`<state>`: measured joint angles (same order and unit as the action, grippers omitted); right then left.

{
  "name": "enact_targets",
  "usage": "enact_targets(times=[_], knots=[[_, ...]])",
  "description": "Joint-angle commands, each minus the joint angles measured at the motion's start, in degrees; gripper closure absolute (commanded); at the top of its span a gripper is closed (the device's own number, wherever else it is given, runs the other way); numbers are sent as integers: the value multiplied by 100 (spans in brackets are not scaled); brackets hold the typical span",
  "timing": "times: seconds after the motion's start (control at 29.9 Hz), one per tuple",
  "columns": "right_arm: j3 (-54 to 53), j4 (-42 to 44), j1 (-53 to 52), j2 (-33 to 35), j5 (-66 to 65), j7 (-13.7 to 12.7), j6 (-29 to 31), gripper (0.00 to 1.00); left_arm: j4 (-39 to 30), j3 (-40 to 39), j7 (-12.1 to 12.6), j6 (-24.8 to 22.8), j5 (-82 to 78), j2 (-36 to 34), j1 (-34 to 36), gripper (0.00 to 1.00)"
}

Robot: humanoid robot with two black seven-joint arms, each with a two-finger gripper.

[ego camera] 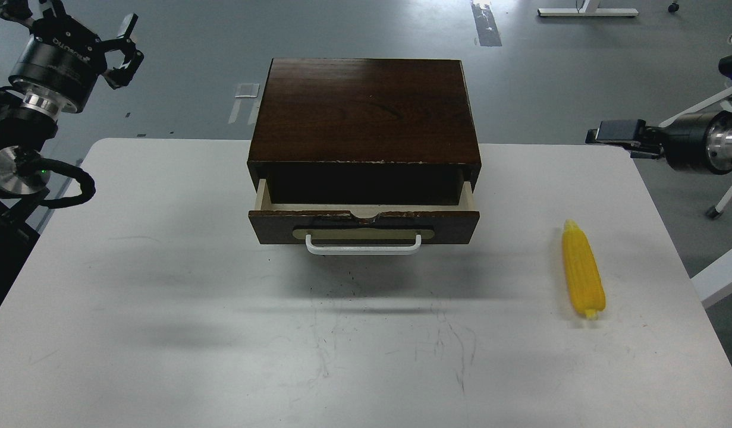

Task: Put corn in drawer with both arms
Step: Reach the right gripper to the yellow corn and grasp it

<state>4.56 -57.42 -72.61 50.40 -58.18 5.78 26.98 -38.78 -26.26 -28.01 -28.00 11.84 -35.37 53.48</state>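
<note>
The yellow corn (583, 270) lies on the white table (163, 285) at the right, lengthwise toward me, well clear of the box. The dark brown box (366, 107) stands at the table's back middle. Its drawer (364, 224) is pulled out a little, with the white handle (363, 246) facing me and light wood sides showing. Its inside is dark. My left gripper (74, 27) is raised at the far left, away from the box, claws spread and empty. My right gripper (609, 132) comes in from the right edge above the table's back right corner, seen side-on, well behind the corn.
Grey floor lies behind the table. White chair legs with castors (687, 116) stand at the right, beside my right arm. A white desk corner (719, 273) is off the table's right edge. Black cable loops (68, 184) hang from my left arm over the table's left edge.
</note>
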Motion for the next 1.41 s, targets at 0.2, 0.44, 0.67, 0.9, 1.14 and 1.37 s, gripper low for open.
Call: enact_targets(times=[0.2, 0.44, 0.67, 0.9, 1.14, 1.37], knots=[[493, -209, 352, -250, -255, -208, -141, 0, -16, 16, 1, 0, -59, 171, -4, 2], [502, -8, 835, -539, -264, -191, -272, 0, -16, 51, 1, 0, -77, 197, -13, 2], [511, 389, 1108, -1093, -326, -173, -413, 1, -7, 95, 1, 0, -112, 215, -4, 2], [511, 459, 1372, -1173, -343, -173, -457, 12, -7, 77, 1, 0, -112, 215, 5, 2], [493, 626, 1540, -1182, -405, -173, -466, 33, -7, 77, 1, 0, -112, 180, 5, 2], [485, 618, 1540, -1278, -396, -200, -993, 71, -7, 68, 1, 0, -112, 154, 13, 2]])
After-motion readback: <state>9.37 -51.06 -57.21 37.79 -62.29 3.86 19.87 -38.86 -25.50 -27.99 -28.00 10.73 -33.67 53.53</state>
